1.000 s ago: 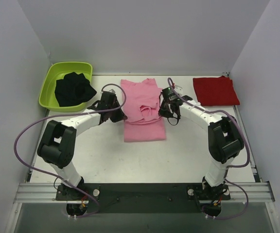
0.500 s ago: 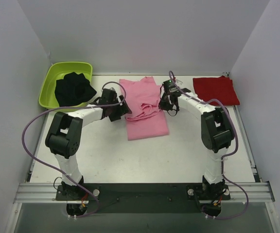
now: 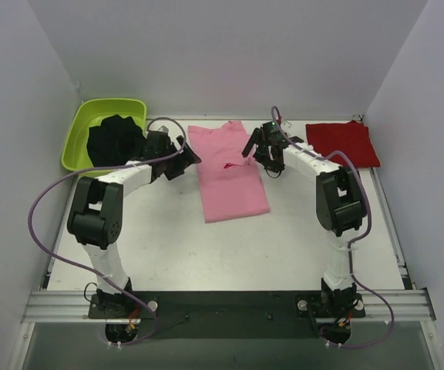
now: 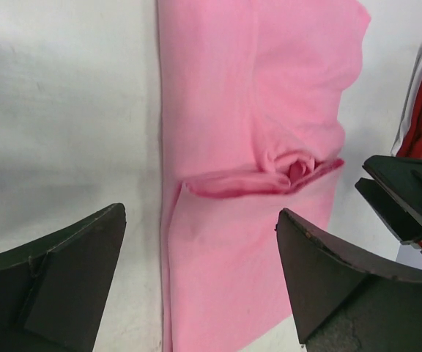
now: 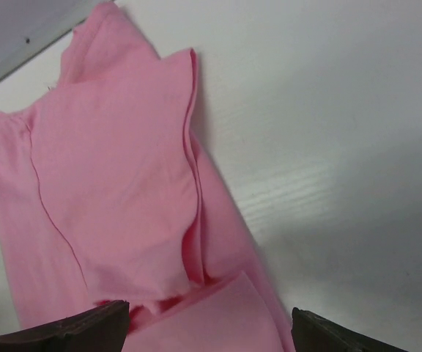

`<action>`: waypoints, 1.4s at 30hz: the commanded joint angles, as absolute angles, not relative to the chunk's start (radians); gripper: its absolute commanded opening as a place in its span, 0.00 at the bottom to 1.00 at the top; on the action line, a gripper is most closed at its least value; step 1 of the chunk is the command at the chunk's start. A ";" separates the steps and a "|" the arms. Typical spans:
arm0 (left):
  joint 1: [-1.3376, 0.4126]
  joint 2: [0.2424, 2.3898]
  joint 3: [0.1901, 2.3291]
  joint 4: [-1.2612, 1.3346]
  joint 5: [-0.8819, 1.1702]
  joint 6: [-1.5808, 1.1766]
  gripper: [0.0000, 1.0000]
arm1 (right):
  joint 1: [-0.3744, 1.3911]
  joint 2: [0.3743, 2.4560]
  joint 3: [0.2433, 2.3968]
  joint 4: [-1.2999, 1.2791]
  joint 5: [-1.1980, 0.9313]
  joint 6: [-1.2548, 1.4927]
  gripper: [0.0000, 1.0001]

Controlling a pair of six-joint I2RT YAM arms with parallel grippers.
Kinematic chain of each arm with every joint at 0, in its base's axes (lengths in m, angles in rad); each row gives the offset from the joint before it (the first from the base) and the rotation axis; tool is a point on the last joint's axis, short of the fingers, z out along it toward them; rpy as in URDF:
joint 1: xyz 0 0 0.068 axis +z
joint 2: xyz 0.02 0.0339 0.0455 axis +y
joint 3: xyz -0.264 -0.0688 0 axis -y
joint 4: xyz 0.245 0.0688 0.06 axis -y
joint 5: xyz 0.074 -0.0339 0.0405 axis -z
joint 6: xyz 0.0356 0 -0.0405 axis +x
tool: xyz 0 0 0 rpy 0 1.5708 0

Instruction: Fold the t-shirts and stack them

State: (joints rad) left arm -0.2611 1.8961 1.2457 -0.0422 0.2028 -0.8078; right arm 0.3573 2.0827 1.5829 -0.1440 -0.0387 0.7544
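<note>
The light pink t-shirt (image 3: 230,173) lies on the table as a long folded strip with a small raised crease across its middle (image 4: 269,180). My left gripper (image 3: 186,158) hovers at its left edge, open, its fingers (image 4: 64,279) spread over cloth and table with nothing between them. On the shirt's right edge near the far end, my right gripper (image 3: 250,148) is also open and empty. In the right wrist view the pink t-shirt (image 5: 116,183) shows a sleeve fold. The deep red t-shirt (image 3: 342,143) lies folded at the back right.
A lime green tub (image 3: 78,137) stands at the back left with a black cloth (image 3: 116,140) in it, close behind my left arm. White walls close in the table on the left, back and right. The right gripper's fingers (image 4: 405,202) show in the left wrist view.
Both grippers have opened and let go of the pink t-shirt. They moved towards the far end and apart. The bunched upper part now lies nearly flat.
</note>
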 commanded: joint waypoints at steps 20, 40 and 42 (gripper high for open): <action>-0.610 1.503 0.792 0.095 0.068 -0.864 0.95 | 0.500 1.479 0.904 -0.104 0.193 0.603 0.91; -0.670 1.660 0.788 0.041 -0.032 -0.951 0.71 | 0.472 1.362 0.801 -0.115 0.169 0.624 0.90; -0.672 1.677 0.795 0.040 -0.029 -0.957 0.66 | 0.471 1.359 0.795 -0.114 0.167 0.624 0.90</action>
State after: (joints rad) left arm -0.6624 1.6321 0.7734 0.0612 -0.0158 -0.9394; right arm 0.4774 1.3937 0.8120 -0.1104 0.1352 0.6235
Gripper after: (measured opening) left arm 0.694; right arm 0.903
